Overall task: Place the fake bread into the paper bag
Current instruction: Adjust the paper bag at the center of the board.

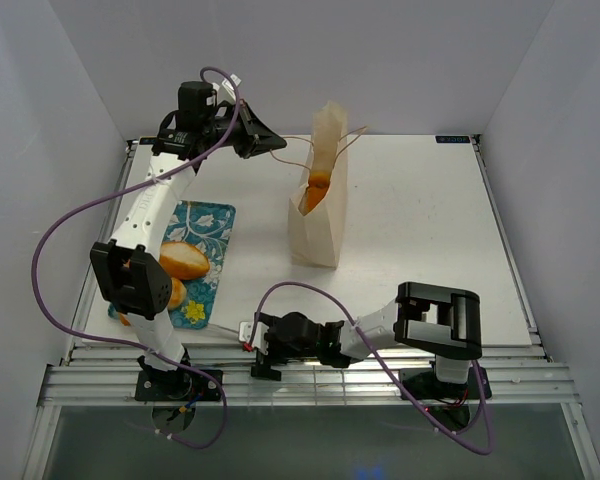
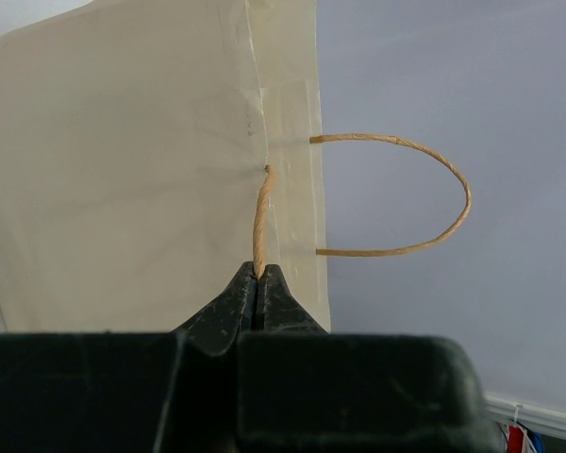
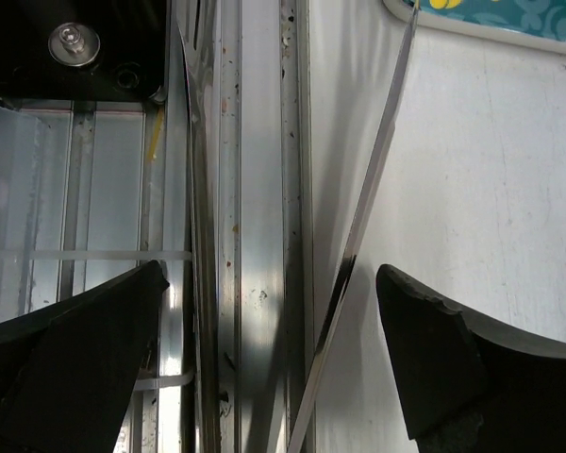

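The paper bag (image 1: 318, 235) stands upright at mid-bench. It is pale tan kraft with a pleated side and its mouth is open. One glossy orange-brown pastry (image 1: 317, 183) shows inside the mouth. Only its top is visible, so I cannot name its type.

The rest of the fake bread I can see is on the teal floral tray (image 1: 215, 215) at the left of the bench (image 1: 420, 230). A golden oval roll (image 1: 183, 260) lies there with a second roll (image 1: 176, 293) just beside it, half covered by the left arm's elbow. A sliver of orange at the tray's near-left corner is too hidden to identify.

The left pincer (image 2: 259, 283) is pressed together on the bag's near cord handle (image 2: 261, 217), at the far left of the bag. The other handle loop (image 2: 434, 189) hangs free beyond the bag's edge. In the left wrist view the bag's wall fills about the left half of the picture and hides the contents.

The right pincer (image 3: 272, 311) is spread wide apart and grips nothing. It is low over the aluminium rail (image 3: 255, 189) at the bench's near edge. A corner of the tray is cut off at the top of the right wrist view.
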Controlling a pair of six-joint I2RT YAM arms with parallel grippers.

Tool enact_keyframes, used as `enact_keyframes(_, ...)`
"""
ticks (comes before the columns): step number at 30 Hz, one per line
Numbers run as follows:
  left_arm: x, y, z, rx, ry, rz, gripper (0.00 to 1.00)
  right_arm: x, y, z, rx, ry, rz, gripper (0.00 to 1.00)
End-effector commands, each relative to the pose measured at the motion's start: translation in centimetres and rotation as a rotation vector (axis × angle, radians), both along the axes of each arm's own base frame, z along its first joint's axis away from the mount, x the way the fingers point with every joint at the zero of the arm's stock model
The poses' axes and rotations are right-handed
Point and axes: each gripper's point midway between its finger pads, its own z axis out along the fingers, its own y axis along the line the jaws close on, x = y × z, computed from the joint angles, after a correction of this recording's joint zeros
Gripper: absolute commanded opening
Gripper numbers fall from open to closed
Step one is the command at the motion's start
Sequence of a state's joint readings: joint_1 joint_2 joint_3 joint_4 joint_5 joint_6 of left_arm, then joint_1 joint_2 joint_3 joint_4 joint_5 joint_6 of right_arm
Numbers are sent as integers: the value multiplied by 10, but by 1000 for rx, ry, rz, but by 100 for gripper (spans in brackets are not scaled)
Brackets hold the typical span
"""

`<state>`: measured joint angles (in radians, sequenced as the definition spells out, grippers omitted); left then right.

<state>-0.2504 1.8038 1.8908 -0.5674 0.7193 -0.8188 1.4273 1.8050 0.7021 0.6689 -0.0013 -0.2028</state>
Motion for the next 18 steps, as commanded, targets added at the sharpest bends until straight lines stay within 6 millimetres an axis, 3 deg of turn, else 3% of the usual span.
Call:
enact_keyframes(1,-18,6,32,-16,-88,-18,6,15,11,-3,21,-81,-28,95)
enact_keyframes(10,-18,9,32,-15,-89,-16,5,19,-2,-17,-3,-63,-12,67)
enact_keyframes(18,-18,9,32,-16,-86,-15,5,25,-11,-16,18,-33,-39,61)
